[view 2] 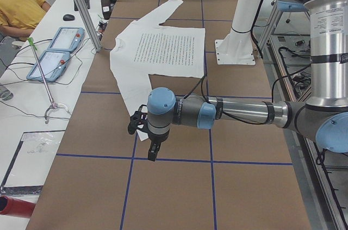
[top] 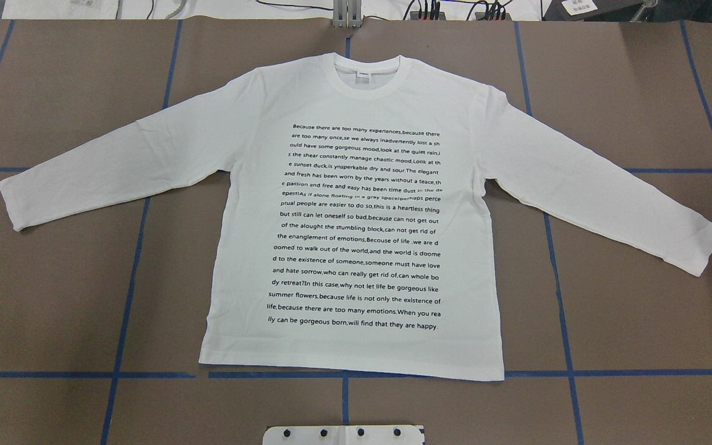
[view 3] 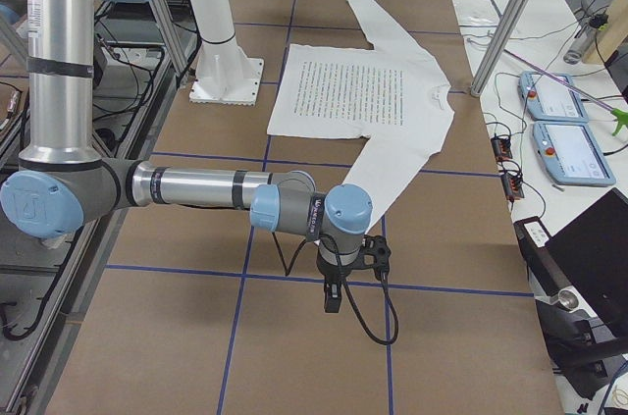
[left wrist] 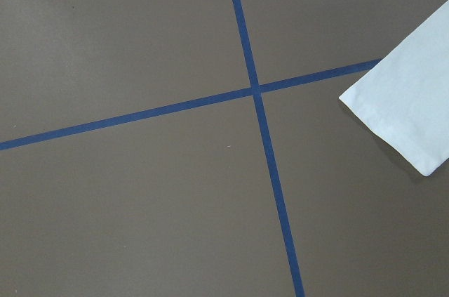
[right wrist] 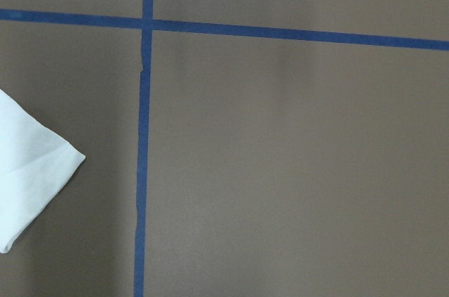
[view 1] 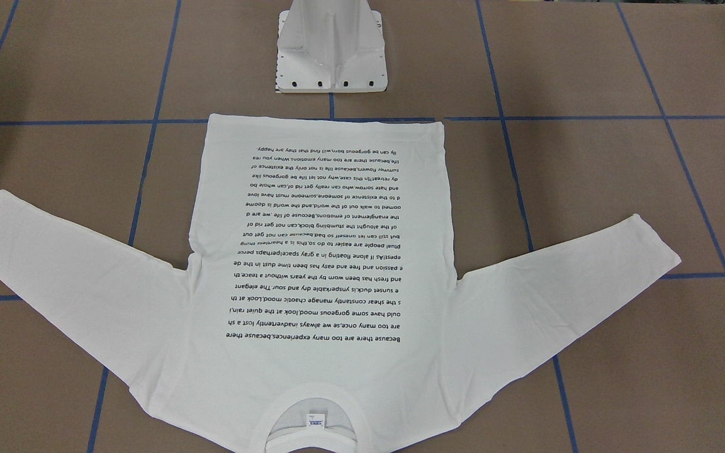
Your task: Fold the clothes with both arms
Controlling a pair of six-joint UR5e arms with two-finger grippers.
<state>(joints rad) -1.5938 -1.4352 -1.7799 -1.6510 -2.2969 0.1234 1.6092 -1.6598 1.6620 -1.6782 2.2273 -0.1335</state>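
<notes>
t-shirt (top: 356, 216) spread flat on the table (top: 53, 296), print side up, collar (top: 368, 79) on the side away from the robot. left end effector (view 2: 154, 153) hangs over bare table just past the left sleeve cuff (left wrist: 407, 114), clear of it. right end effector (view 3: 334, 295) sits the same way off the right sleeve cuff (right wrist: 31, 185) (open or closed: cannot tell for either, only the side views show them).

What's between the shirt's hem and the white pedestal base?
Only bare brown table crossed by blue tape separates the T-shirt from the pedestal base; the overhead view shows it.
</notes>
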